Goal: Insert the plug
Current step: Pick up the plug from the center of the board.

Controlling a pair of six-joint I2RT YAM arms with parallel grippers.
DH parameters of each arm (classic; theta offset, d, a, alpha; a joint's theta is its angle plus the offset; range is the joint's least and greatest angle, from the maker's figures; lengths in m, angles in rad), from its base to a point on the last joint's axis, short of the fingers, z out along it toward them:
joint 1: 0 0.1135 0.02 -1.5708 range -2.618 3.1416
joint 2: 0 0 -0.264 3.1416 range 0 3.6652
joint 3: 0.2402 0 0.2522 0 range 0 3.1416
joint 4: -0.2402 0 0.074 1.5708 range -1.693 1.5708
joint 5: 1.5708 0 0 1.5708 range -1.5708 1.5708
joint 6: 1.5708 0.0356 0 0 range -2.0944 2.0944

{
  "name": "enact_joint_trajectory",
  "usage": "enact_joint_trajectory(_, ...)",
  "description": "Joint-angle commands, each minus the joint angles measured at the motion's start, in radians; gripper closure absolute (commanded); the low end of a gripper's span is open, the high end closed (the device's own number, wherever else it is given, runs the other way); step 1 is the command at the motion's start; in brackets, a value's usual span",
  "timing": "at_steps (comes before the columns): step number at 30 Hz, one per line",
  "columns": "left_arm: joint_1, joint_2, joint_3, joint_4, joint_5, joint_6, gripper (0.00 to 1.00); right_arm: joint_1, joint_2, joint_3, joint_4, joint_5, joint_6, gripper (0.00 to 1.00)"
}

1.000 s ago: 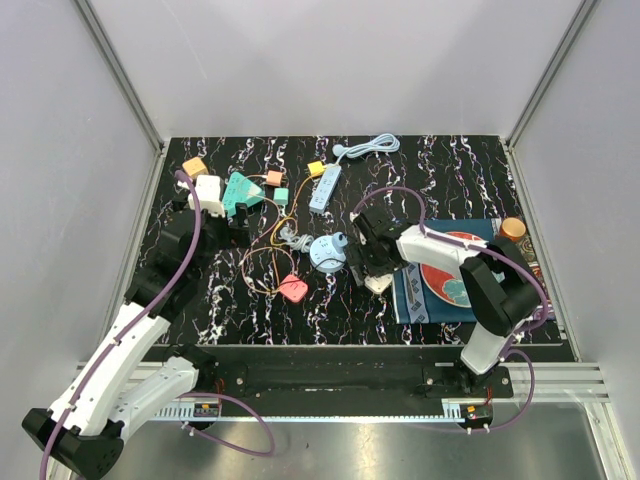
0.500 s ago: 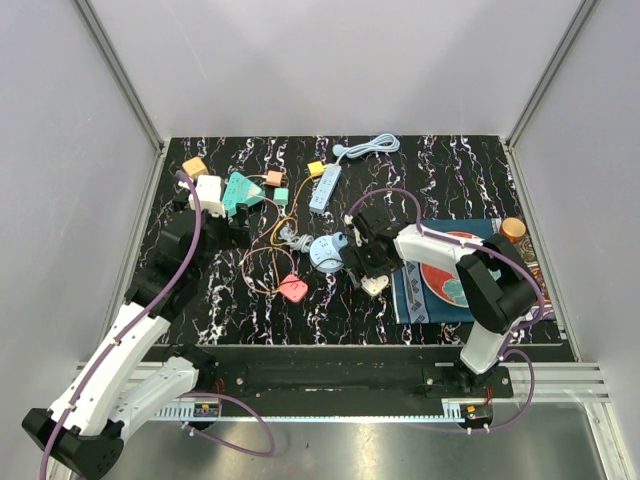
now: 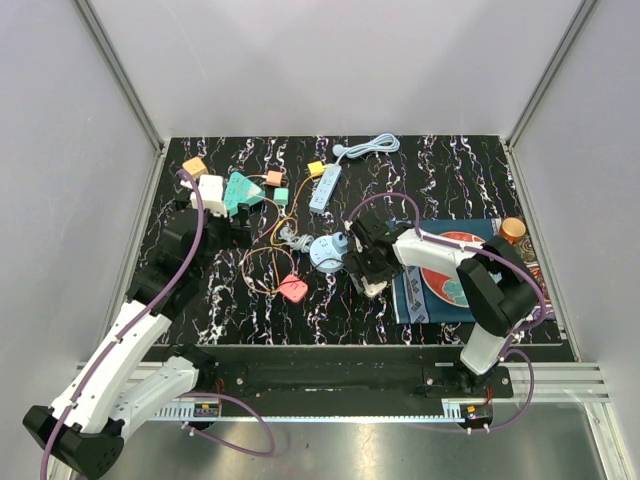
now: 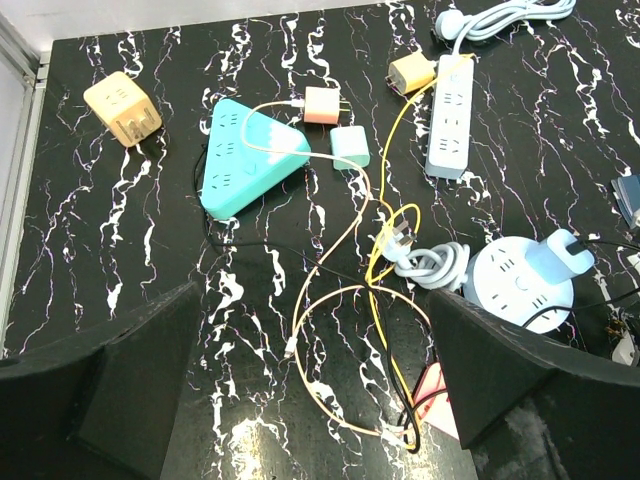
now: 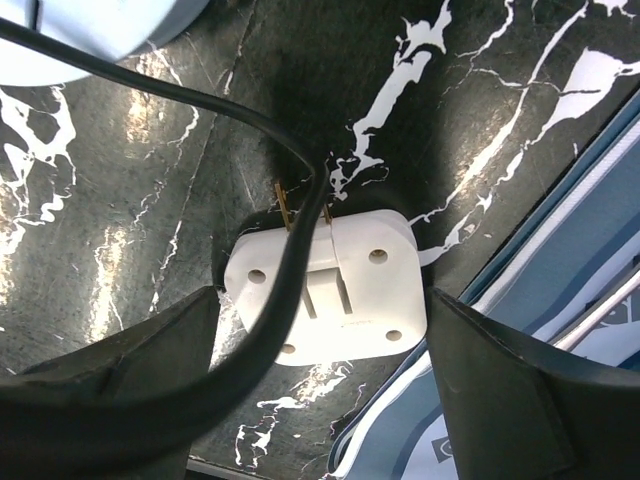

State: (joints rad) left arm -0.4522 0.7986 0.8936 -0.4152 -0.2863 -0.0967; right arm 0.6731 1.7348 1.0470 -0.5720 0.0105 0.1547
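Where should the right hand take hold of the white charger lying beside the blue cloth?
By its two smooth side walls, coming straight down: the white charger lies flat with the right hand astride it. Keep off the edge with the prongs and the black cable crossing it.

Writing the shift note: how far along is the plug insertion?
Done: the right gripper is placed over the white plug, one finger on each side. In hand: the grasp, with the jaws open and the plug lying flat, prongs bare. Left: grip, carry to a socket, perhaps the round power strip, and insert. The left gripper hangs open.
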Motion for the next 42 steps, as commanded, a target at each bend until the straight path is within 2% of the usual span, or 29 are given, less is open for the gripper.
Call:
enact_joint_trajectory(1,0.006,0.002,0.002,0.053,0.018,0.014,0.01,0.014,-0.031,-0.016,-0.017,0.042,0.019,0.15)
enact_joint_trajectory(3,0.006,0.004,0.002,0.052,0.019,0.012,0.01,0.017,-0.029,-0.016,-0.017,0.042,0.019,0.20)
enact_joint_trajectory(6,0.006,0.001,0.004,0.052,0.041,0.002,0.01,0.028,-0.046,-0.015,-0.017,0.040,0.013,0.33)
enact_joint_trajectory(7,0.004,-0.001,0.005,0.050,0.061,-0.004,0.01,0.031,-0.067,-0.015,-0.023,0.039,0.011,0.44)
enact_joint_trajectory(11,0.004,-0.009,0.005,0.046,0.125,-0.035,0.01,0.043,-0.147,-0.015,-0.037,0.016,0.005,0.62)
enact_joint_trajectory(14,0.004,-0.001,0.007,0.023,0.196,-0.078,0.01,0.057,-0.216,-0.008,-0.046,0.011,0.006,0.68)
enact_joint_trajectory(20,0.006,0.007,-0.021,0.018,0.445,-0.211,0.01,0.105,-0.343,0.021,-0.045,0.006,-0.021,0.72)
enact_joint_trajectory(22,0.003,0.008,-0.045,0.059,0.557,-0.279,0.01,0.115,-0.394,0.027,-0.022,-0.007,-0.033,0.74)
enact_joint_trajectory(26,-0.022,0.019,-0.090,0.165,0.693,-0.392,0.01,0.121,-0.480,0.022,0.047,-0.079,-0.040,0.77)
enact_joint_trajectory(34,-0.161,0.117,-0.137,0.390,0.690,-0.578,0.01,0.123,-0.593,-0.030,0.185,-0.150,-0.072,0.78)
enact_joint_trajectory(42,-0.243,0.261,-0.070,0.441,0.627,-0.633,0.03,0.123,-0.639,-0.093,0.270,-0.218,-0.099,0.78)
